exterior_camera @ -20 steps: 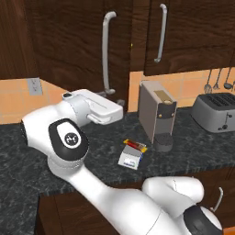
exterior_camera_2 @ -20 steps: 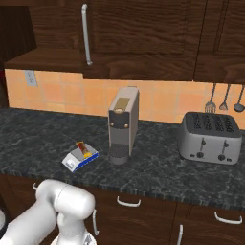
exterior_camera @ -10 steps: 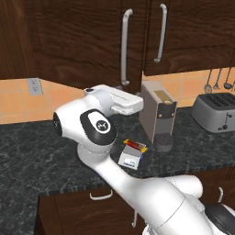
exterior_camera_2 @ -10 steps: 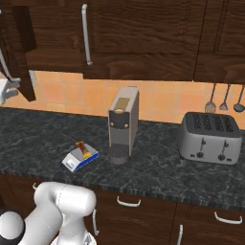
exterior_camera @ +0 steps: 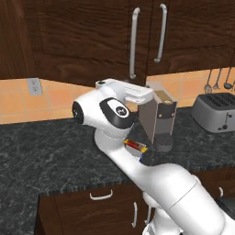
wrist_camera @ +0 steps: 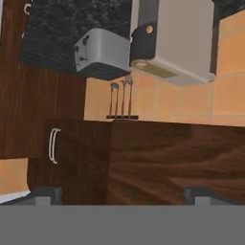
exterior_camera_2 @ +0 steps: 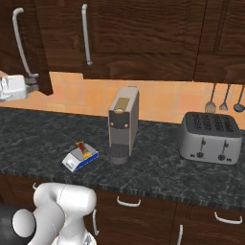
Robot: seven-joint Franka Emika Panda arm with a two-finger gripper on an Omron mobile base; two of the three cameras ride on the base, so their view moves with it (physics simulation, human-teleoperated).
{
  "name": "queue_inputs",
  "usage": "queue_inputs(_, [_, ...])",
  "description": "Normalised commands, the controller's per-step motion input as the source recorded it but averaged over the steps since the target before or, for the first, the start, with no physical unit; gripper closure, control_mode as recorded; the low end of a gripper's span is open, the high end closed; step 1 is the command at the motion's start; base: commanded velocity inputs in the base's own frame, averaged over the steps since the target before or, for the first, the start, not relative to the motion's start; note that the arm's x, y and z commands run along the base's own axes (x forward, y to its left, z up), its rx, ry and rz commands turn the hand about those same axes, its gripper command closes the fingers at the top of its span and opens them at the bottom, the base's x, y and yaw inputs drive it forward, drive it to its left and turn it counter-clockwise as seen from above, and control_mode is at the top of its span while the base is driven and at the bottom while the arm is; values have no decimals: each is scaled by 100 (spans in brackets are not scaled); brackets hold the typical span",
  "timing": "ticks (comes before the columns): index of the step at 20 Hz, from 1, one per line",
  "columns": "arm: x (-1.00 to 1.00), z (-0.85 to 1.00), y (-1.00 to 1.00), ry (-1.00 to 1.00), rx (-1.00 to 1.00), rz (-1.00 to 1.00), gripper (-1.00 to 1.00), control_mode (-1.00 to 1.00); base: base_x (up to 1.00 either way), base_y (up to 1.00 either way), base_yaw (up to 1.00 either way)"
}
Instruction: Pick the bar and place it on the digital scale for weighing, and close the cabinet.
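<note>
The bar (exterior_camera_2: pixel 83 149) is lying on top of the scale (exterior_camera_2: pixel 80 157), which is sitting on the dark stone counter (exterior_camera_2: pixel 158 174) toward its front edge, just to the left of the coffee machine (exterior_camera_2: pixel 123 124) in the right base view. In the left base view the same bar (exterior_camera: pixel 136 146) is showing behind the arm, with a blue corner of the scale (exterior_camera: pixel 140 158) peeking out beneath it, close to the foot of the coffee machine (exterior_camera: pixel 158 118).

The gripper (exterior_camera_2: pixel 39 84) is hovering up at the level of the wall cabinet (exterior_camera_2: pixel 134 33), well above the counter and to the left of the scale. Its fingers (wrist_camera: pixel 45 194) are standing wide apart with nothing between them. In the right base view the gripper is sitting right at the lower edge of the left cabinet door (exterior_camera_2: pixel 28 38), which is angled out toward the camera rather than lying flush with its neighbour. In the hand view a broad face of brown wood is lying just ahead of the fingertips; whether they are touching it cannot be told.

A toaster (exterior_camera_2: pixel 209 137) is standing farther right on the counter, near the back wall, with utensils (exterior_camera_2: pixel 224 100) hanging on the tiles above it.
</note>
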Motion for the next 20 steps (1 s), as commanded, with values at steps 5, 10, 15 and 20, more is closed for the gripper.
queue_inputs(5, [36, 16, -55, 1, 10, 5, -100, -100, 0, 0, 0])
queue_inputs(10, [31, 15, -59, 0, 8, 7, -100, -100, 0, 0, 0])
queue_inputs(15, [27, 5, -71, 0, 3, 1, -100, -100, 0, 0, 0])
queue_inputs(20, [31, 0, -74, -2, 1, 0, -100, -100, 0, 0, 0])
